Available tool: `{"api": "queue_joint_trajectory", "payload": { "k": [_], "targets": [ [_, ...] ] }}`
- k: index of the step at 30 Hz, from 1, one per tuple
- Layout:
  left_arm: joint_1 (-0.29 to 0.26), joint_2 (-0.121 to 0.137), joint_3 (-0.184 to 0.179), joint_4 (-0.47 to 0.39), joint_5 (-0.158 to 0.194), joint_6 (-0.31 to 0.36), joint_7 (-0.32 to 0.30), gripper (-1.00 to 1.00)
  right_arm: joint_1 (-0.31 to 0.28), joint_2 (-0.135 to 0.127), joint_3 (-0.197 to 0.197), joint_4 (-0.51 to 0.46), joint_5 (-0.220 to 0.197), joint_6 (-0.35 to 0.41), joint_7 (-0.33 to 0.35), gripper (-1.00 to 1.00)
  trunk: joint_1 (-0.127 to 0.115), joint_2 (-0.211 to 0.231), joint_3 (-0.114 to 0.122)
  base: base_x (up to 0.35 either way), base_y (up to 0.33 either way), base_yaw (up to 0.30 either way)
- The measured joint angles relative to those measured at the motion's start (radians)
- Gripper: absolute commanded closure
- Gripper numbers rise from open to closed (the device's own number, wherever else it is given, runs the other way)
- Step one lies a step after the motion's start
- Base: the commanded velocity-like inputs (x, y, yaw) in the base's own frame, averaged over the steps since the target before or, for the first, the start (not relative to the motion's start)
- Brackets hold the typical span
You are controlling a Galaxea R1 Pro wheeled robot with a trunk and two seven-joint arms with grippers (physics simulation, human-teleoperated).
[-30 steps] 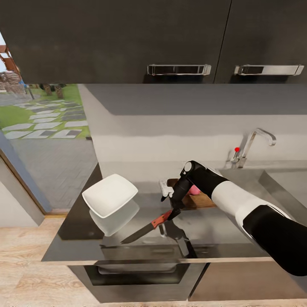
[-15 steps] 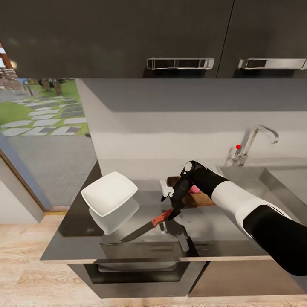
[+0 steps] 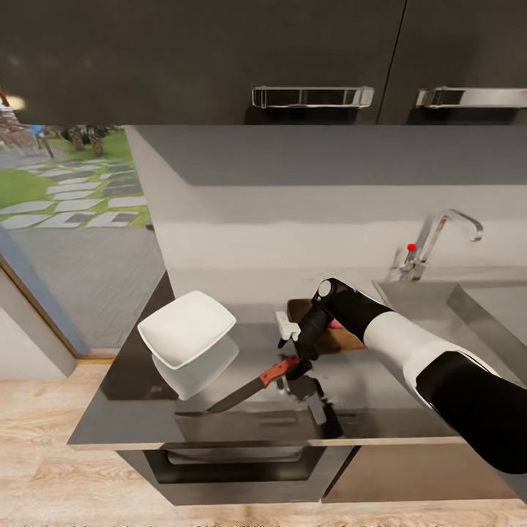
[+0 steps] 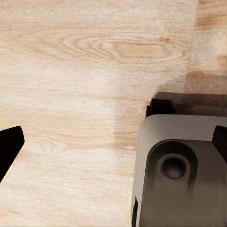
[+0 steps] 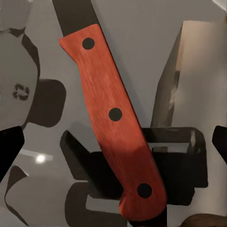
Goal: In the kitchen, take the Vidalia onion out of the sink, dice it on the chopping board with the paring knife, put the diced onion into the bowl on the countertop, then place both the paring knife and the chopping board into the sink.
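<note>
The paring knife (image 3: 252, 386) lies on the glossy grey countertop (image 3: 380, 395), its red-orange handle (image 5: 111, 118) towards my right gripper. My right gripper (image 3: 296, 366) stands open over the handle's end, its dark fingertips (image 5: 10, 142) wide apart on either side. The white bowl (image 3: 187, 328) sits to the knife's left. The brown chopping board (image 3: 344, 340) lies behind my right forearm with a pink rounded onion (image 3: 335, 323) on it, both mostly hidden. My left gripper (image 4: 113, 144) is open over the wooden floor.
The sink (image 3: 476, 307) with its faucet (image 3: 439, 234) is at the right. Dark wall cabinets (image 3: 219, 58) hang overhead. A glass door (image 3: 66, 219) stands at the left. My own grey base (image 4: 179, 165) shows below the left gripper.
The head camera has shifted a little, so the whole picture moved. The right arm, the knife and the bowl hold their places.
</note>
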Motion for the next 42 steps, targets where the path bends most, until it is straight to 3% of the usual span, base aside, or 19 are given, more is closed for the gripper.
{"api": "queue_joint_trajectory", "payload": {
  "k": [42],
  "targets": [
    [0.000,0.000,0.000,0.000,0.000,0.000,0.000,-1.00,-0.032,0.001,-0.011,-0.002,-0.005,-0.009,0.002,-1.00,0.000,0.000,-0.057,0.000,0.000,0.000]
  ]
}}
